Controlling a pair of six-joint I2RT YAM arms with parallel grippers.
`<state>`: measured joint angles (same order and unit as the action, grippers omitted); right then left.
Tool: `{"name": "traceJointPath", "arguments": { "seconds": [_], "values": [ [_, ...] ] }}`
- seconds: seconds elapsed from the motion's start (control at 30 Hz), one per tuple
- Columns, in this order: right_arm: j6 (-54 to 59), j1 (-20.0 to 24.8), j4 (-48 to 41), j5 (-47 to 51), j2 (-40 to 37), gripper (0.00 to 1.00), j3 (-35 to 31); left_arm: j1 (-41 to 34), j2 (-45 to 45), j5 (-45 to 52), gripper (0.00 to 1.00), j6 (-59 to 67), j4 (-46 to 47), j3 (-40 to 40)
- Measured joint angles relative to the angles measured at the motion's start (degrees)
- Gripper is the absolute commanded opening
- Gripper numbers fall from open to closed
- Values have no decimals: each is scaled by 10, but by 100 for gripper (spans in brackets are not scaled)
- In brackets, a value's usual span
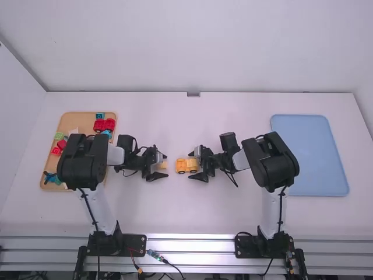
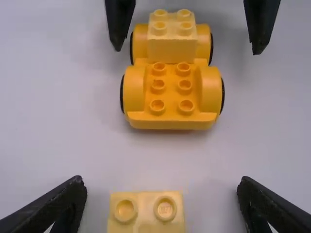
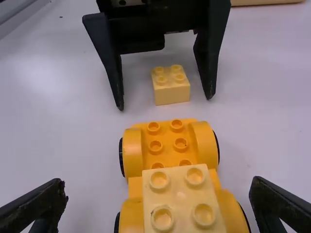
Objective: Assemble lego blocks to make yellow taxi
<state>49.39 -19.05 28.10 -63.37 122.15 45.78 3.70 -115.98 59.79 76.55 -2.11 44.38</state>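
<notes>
While R grpr (image 1: 190, 165), jaws spread, straddles car base (image 2: 170, 120) at its end w/ mounted ylw brick (image 2: 172, 50), L grpr (image 1: 166, 165), also spread, straddles loose ylw brick (image 3: 171, 95) near base's other end.

High view: bright, even light over the bench (image 1: 210, 213); near-white glare on the metal rail (image 1: 189, 245) between the arm bases. Wrist views: bench reads greyer, light diffuse, soft-edged shadows beside the wheeled base (image 2: 170, 120). Small highlights on the studs (image 3: 203, 213). Can't tell light direction.
</notes>
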Motion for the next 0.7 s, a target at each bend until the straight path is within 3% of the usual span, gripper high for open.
{"name": "traceJointPath", "arguments": {
  "seconds": [0.33,0.5,0.7],
  "values": [
    [0,0,0,-2,0,99,0,32,0,23,69,35,25,11],
    [0,0,0,-2,0,99,0,30,0,33,54,43,25,11],
    [0,0,0,-2,0,99,0,30,0,33,52,45,26,11]
  ]
}}
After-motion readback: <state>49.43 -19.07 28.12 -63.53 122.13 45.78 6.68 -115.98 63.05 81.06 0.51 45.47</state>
